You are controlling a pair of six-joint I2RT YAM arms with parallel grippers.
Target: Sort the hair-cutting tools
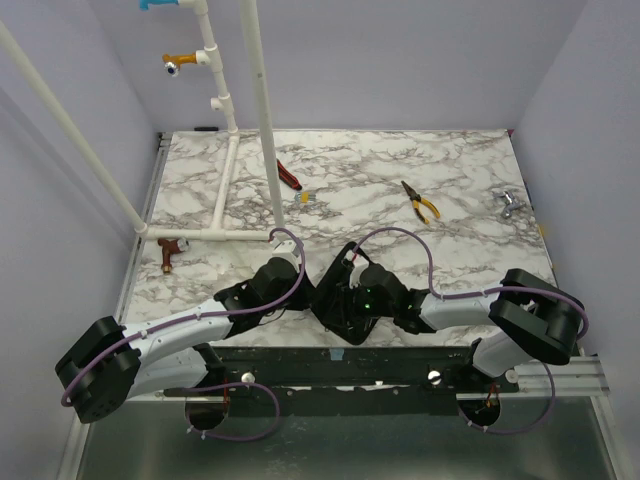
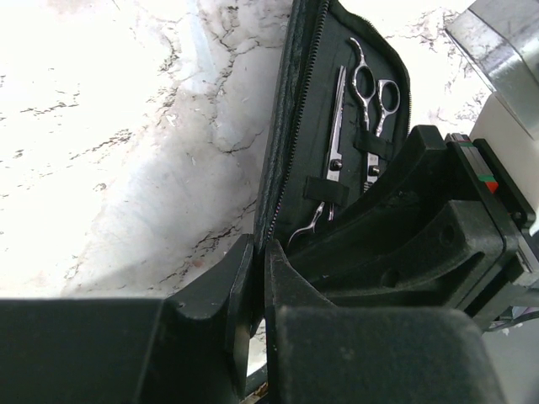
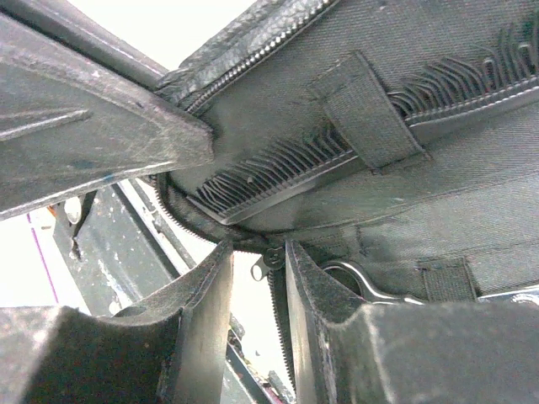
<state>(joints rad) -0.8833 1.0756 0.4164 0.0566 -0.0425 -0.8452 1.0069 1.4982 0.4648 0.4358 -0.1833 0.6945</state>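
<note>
Scissors (image 2: 337, 126) and comb (image 3: 278, 168) sit strapped inside the open case (image 2: 282, 126) at the tabletop's (image 1: 350, 190) near edge; left fingers (image 2: 210, 311) clench its rim; right fingers (image 3: 202, 320) straddle the zip, grip unclear.

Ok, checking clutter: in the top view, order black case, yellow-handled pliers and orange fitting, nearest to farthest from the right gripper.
1. black case, at the right gripper.
2. yellow-handled pliers, mid-table, right.
3. orange fitting, back left, on the white pipe.
</note>
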